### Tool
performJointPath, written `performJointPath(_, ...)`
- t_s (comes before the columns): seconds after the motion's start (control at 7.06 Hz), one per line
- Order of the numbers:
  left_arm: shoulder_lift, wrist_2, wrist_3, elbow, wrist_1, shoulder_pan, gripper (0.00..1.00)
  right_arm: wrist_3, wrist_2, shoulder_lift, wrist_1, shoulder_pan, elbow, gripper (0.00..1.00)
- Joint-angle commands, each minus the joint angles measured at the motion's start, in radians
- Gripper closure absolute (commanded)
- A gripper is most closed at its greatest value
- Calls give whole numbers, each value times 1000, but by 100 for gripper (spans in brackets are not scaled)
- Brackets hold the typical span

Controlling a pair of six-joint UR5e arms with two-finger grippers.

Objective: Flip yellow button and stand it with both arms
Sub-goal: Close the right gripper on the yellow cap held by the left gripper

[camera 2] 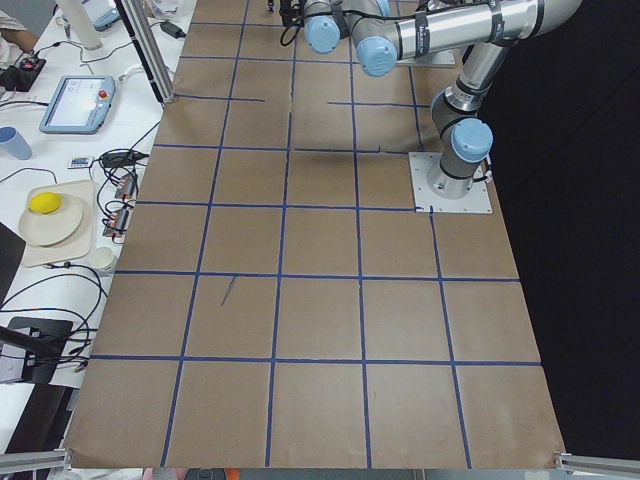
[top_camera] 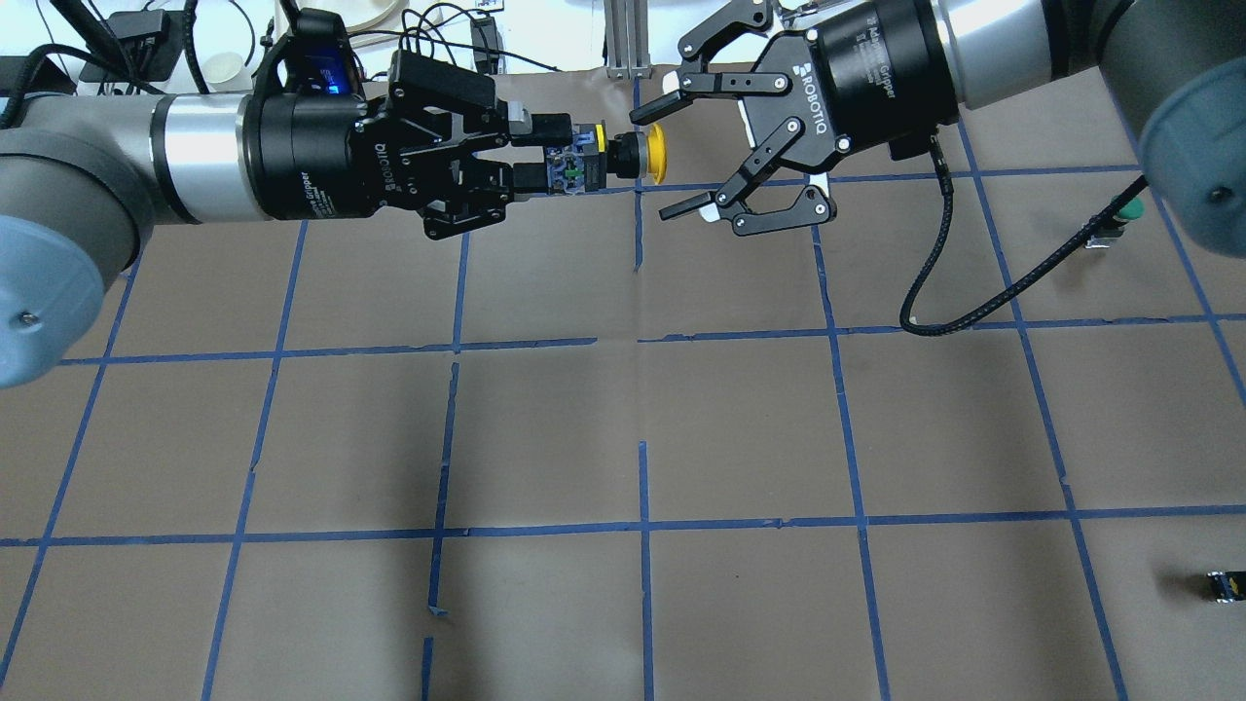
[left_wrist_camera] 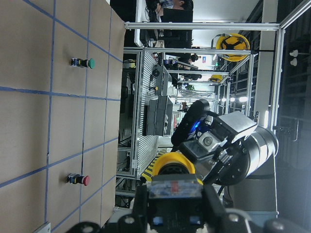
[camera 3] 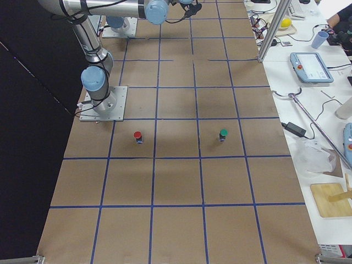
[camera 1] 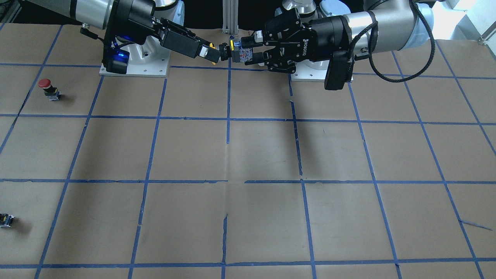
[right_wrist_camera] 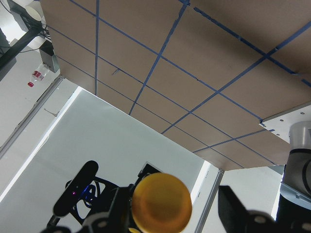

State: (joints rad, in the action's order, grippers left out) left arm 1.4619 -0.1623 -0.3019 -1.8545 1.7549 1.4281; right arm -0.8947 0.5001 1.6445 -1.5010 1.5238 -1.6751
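The yellow button is held level in the air over the table's far middle, its yellow cap toward my right gripper. My left gripper is shut on its black-and-grey block. My right gripper is open, with its fingers on either side of the cap and not touching it. In the right wrist view the cap sits between the two open fingers. In the left wrist view the button shows end-on with the right gripper behind it.
A red-capped button and a green-capped button stand on the table on my right side. Both arm bases are bolted to the table's back.
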Motion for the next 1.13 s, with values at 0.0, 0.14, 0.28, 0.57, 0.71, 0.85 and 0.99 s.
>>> performJointPath(0.0,-2,4,1,0,0,0,98,-21,-2,0,2,-1,0,39)
performJointPath(0.14,-2,4,1,0,0,0,98,-26,-2,0,1,-1,0,54)
performJointPath(0.28,0,4,1,0,0,0,98,-26,-2,0,1,-1,0,66)
performJointPath(0.57,5,-9,4,7,0,-2,51,-26,-11,1,1,-1,0,77)
performJointPath(0.71,6,-10,20,6,0,-2,4,-26,-35,0,1,-1,2,81)
performJointPath(0.85,5,-10,21,6,0,-2,1,-26,-35,1,1,-1,2,82)
performJointPath(0.99,3,-11,23,11,2,-2,1,-26,-32,0,-1,-2,2,83)
